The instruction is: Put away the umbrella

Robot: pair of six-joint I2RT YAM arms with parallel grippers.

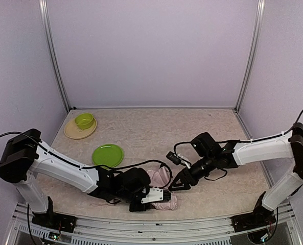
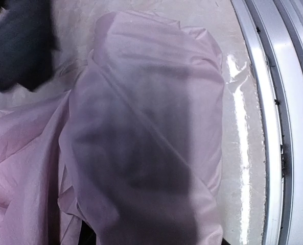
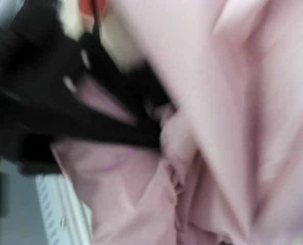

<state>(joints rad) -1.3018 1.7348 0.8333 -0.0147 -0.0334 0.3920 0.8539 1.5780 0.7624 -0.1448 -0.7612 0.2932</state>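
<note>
Between left hand [image 1: 159, 196] and right hand [image 1: 175, 184] lies the crumpled pale-pink umbrella [image 1: 160, 177]; the left hand grips it, and the right hand is part open.

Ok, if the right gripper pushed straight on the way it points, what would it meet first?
Most likely the umbrella: the right gripper points at its pink fabric, which fills the right wrist view. The left gripper sits just beyond; depth is hard to judge.

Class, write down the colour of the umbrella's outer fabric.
The umbrella has pale pink outer fabric, which shows best in the left wrist view.
</note>
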